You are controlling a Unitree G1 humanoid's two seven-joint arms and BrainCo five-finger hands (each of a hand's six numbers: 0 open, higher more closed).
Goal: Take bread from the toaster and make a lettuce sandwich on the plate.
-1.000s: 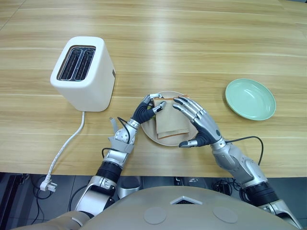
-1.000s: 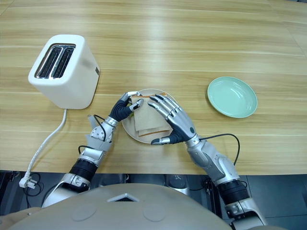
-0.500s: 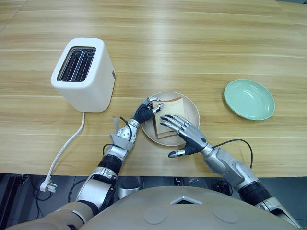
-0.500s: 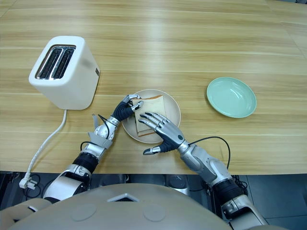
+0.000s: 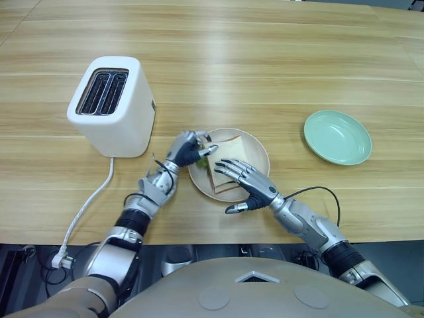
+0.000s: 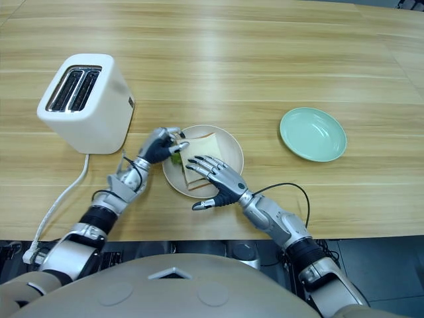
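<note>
A: Fingers of the right hand (image 5: 255, 185) lie spread over the bread (image 5: 225, 149) on the plate (image 5: 257, 149), left eye view.
B: Right eye view: left hand (image 6: 156, 147) fingers are curled, holding nothing. The toaster (image 6: 83, 106) looks empty, so the sandwich is nearly made.

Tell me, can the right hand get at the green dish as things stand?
Probably yes: the right hand is open over the sandwich plate, and only bare table lies between it and the green dish.
</note>
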